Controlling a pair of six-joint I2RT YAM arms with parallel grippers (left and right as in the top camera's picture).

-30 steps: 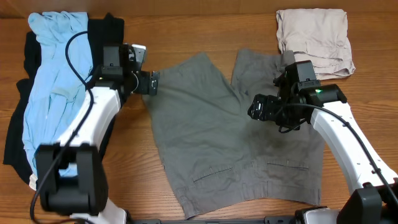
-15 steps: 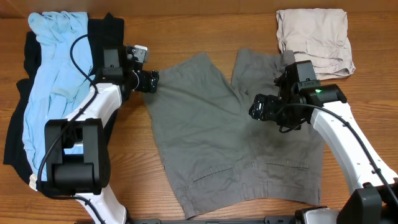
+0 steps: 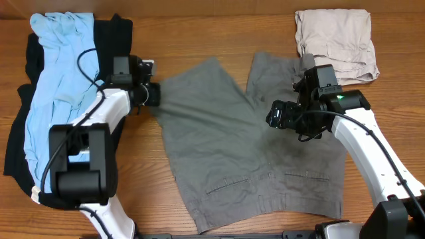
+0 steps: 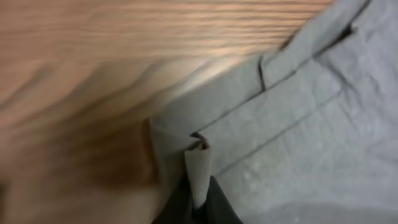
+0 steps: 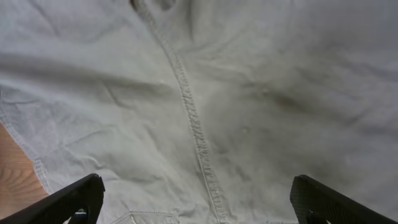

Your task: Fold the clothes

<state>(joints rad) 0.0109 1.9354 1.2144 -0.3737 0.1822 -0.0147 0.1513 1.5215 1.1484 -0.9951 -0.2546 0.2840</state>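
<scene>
The grey shorts point(image 3: 232, 146) lie spread flat in the middle of the table, waistband toward the front. My left gripper point(image 3: 154, 94) is at the hem corner of their left leg and is shut on it. In the left wrist view a pinched fold of that grey cloth point(image 4: 198, 171) stands up between the dark fingers of the left gripper point(image 4: 198, 202). My right gripper point(image 3: 275, 114) hovers open over the shorts' middle. The right wrist view shows the right gripper point(image 5: 202, 205) with its fingers wide apart above the centre seam point(image 5: 193, 118), nothing between them.
A light blue piece point(image 3: 56, 86) lies on top of black cloth point(image 3: 113, 33) at the far left, close behind the left arm. A folded beige piece point(image 3: 337, 41) sits at the back right. Bare wooden table point(image 3: 199, 33) surrounds the shorts.
The left gripper has come down and closed on the hem corner of the shorts. The right arm has not moved.
</scene>
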